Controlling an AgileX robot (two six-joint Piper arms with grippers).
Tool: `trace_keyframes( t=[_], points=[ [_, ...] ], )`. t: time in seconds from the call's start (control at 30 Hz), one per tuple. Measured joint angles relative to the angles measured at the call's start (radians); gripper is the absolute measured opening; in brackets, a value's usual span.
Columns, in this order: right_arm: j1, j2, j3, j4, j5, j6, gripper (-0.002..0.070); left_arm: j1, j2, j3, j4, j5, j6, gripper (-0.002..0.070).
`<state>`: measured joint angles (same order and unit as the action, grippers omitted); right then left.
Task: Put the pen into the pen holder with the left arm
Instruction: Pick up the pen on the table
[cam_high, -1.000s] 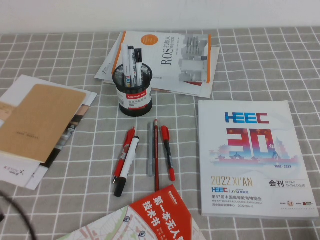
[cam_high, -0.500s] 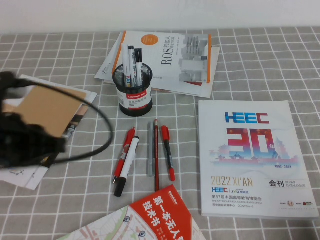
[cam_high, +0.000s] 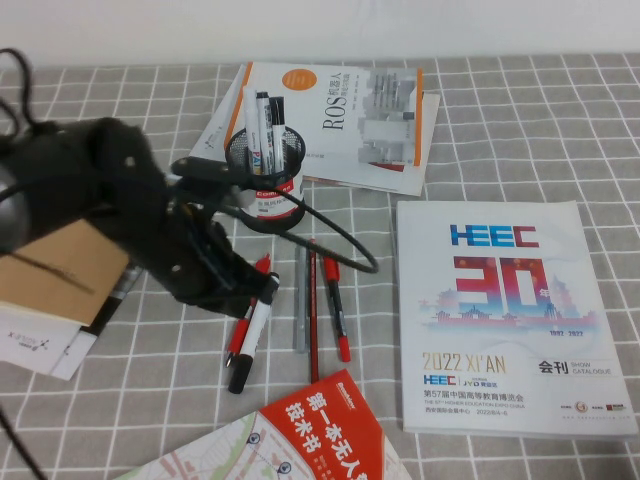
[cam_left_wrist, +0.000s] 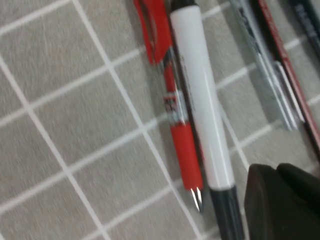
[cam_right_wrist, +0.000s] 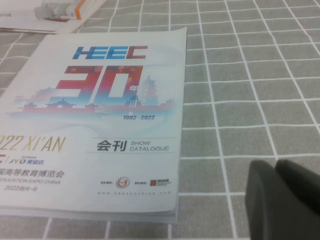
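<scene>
The nearly all-red pen (cam_high: 263, 266) lies on the grey checked cloth beside the white marker with a black cap (cam_high: 252, 338); my left arm covers its middle. In the left wrist view the pen (cam_left_wrist: 176, 107) and the marker (cam_left_wrist: 200, 100) lie side by side. My left gripper (cam_high: 250, 288) hovers right over them, its fingers (cam_left_wrist: 265, 200) together and empty beside the marker's cap. The black mesh pen holder (cam_high: 268, 190) stands behind, holding markers. My right gripper (cam_right_wrist: 274, 167) is shut and empty over bare cloth beside the catalogue; it is out of the high view.
A grey pen (cam_high: 299, 300), a red pencil (cam_high: 312, 320) and a slimmer red-and-black pen (cam_high: 336, 300) lie right of the marker. The HEEC catalogue (cam_high: 500, 310) is at the right, a ROS book (cam_high: 340, 115) behind, a brown notebook (cam_high: 50, 265) at the left, a red booklet (cam_high: 310, 430) in front.
My left arm has swung in from the left edge toward the right and now hangs over the red pen and the white marker. The pens have not moved.
</scene>
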<state>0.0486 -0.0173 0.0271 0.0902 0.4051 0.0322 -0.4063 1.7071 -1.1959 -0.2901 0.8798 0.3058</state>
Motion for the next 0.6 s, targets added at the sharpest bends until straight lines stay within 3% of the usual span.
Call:
trace_keyframes(
  t=[0.3,0.53,0.6],
  points=[
    [0.0,0.0,0.0,0.0,0.0,0.0,-0.0013,-0.006,0.072,-0.119,0.082,0.025,-0.032,0.0001],
    [0.0,0.0,0.0,0.0,0.0,0.0,-0.0013,-0.006,0.172,-0.221,0.117,0.116,-0.025,0.0197],
    [0.0,0.0,0.0,0.0,0.0,0.0,-0.0013,-0.006,0.197,-0.233,0.134,0.119,-0.041,0.0221]
  ],
)
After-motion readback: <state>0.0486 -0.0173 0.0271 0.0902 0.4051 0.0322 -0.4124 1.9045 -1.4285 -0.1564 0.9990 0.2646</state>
